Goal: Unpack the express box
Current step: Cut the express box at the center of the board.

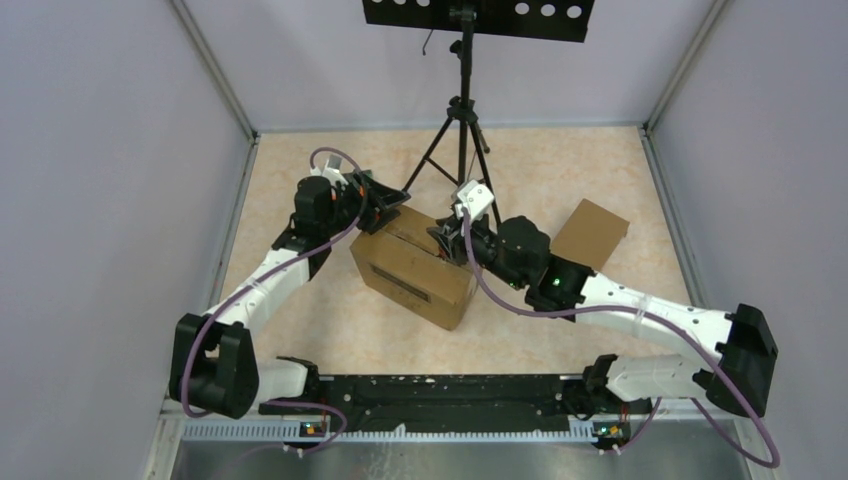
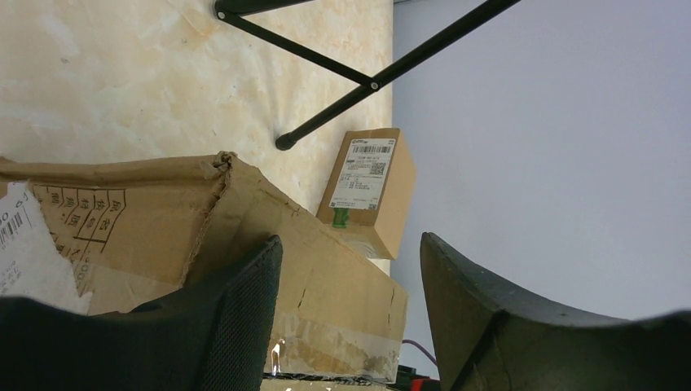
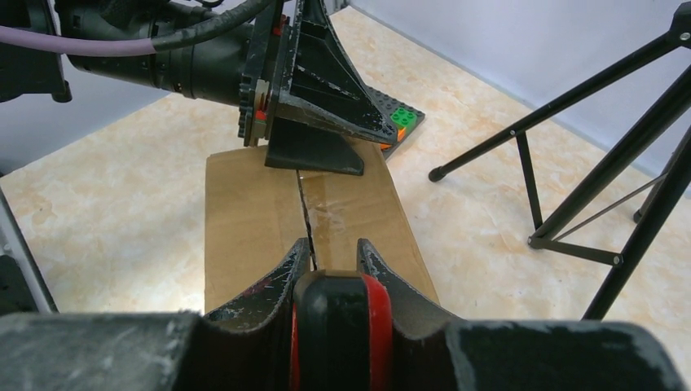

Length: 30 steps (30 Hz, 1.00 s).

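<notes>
The express box (image 1: 412, 268), a brown cardboard carton, rests on the table (image 1: 330, 320) between the two arms, its top flaps meeting along a taped centre seam (image 3: 303, 210).

Left gripper (image 1: 385, 205): positioned at the far-left corner of the box top. In the left wrist view its fingers (image 2: 244, 318) are spread wide, with the box's torn flap edge and a white shipping label (image 2: 24, 244) beneath and beside the nearer finger. Nothing is clamped between them.

Right gripper (image 3: 334, 254): positioned over the opposite end of the box top, directly above the seam. Its fingertips are a narrow gap apart and straddle the seam line. Whether they pinch tape or cardboard cannot be determined.

Surface: beige, marble-patterned tabletop, bounded by pale lavender walls on three sides with metal corner rails.

Other items:
- A black tripod (image 1: 462, 130) stands beyond the box, its feet on the table, carrying a perforated black plate (image 1: 475, 18) at the top of the overhead view.
- A smaller cardboard parcel (image 1: 590, 233) lies just beyond the right arm's wrist, apart from the box; in the left wrist view it bears a printed label.
- A dark studded baseplate (image 3: 399, 122) with green and orange bricks lies past the left gripper, visible in the right wrist view.
</notes>
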Available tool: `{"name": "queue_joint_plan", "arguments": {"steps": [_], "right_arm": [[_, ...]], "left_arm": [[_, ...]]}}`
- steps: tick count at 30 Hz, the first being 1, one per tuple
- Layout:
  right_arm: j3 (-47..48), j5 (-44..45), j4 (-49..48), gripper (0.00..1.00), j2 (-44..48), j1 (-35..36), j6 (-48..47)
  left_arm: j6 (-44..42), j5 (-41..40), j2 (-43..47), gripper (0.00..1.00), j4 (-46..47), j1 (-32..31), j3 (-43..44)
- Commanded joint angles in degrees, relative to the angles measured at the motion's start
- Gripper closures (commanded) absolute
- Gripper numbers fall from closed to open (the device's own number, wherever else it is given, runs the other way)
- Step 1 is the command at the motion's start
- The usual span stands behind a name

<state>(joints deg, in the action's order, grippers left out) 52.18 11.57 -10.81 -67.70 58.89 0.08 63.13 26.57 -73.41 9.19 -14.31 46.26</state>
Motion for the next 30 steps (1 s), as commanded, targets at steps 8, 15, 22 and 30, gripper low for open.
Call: {"name": "queue_joint_plan", "arguments": {"steps": [8, 15, 22, 30], "right_arm": [[1.9, -0.9, 3.8, 1.00, 5.7, 0.4, -1.5], [1.2, -0.6, 5.2, 1.00, 7.4, 0.4, -1.7], [-0.5, -2.4, 6.3, 1.00, 8.7, 0.4, -0.8], [-2.1, -2.5, 7.1, 1.00, 10.2, 0.4, -0.5]], "left_arm": [[-4.8, -6.1, -4.0, 0.31, -7.9, 1.8, -3.4], [-5.5, -6.4, -4.5, 0.32, -8.2, 2.2, -3.7], [-6.2, -6.3, -5.2, 0.32, -8.4, 2.4, -4.1], [-7.2, -5.1, -6.1, 0.32, -8.7, 2.7, -4.0]]}}
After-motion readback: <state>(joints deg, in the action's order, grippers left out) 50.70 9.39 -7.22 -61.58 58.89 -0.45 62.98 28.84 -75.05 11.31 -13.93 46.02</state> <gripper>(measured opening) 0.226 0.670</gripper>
